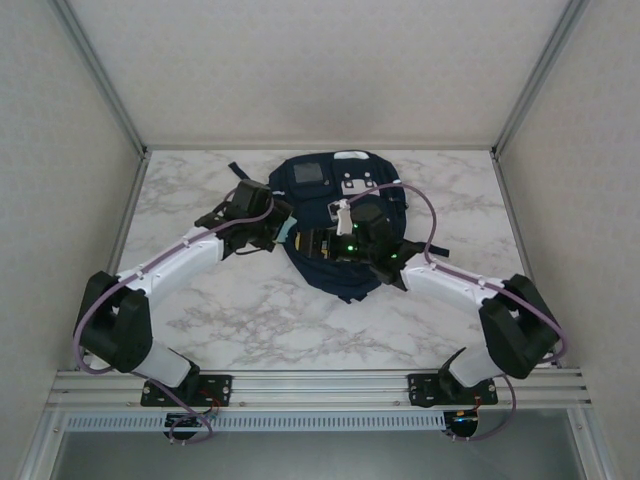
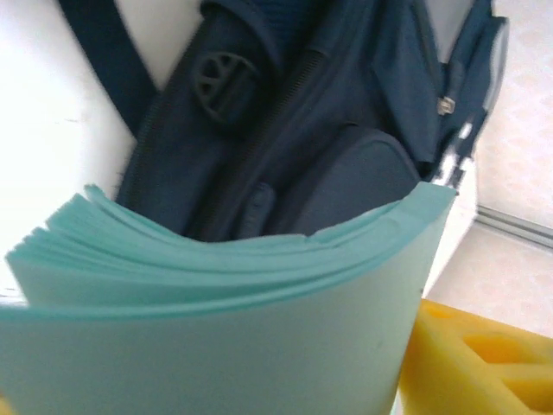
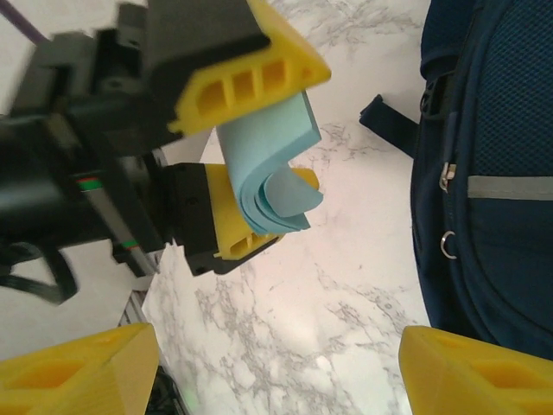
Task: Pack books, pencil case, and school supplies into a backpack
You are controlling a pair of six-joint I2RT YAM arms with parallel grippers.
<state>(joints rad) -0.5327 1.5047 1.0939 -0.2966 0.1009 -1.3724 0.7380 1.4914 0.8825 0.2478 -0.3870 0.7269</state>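
Pale blue pad [image 3: 272, 164], bent into a curl, sits clamped in the left claw [image 3: 289, 130], held above the marble table [image 3: 346, 285] just beside the navy backpack [image 3: 501, 130]. The right claw [image 3: 276, 333] stands wide apart, empty, facing the pad.

Left arm [image 1: 175, 262]: reaches forward and inward from its base, elbow out to the left. Left gripper [image 3: 289, 151]: yellow fingers [image 3: 251, 78] pinch a bent pale blue pad [image 3: 268, 173], jaws drawn in on it. Right arm [image 1: 455, 283]: mirrors it, angled inward. Right gripper [image 3: 276, 380]: jaws spread wide apart. Grippers face each other, near together.
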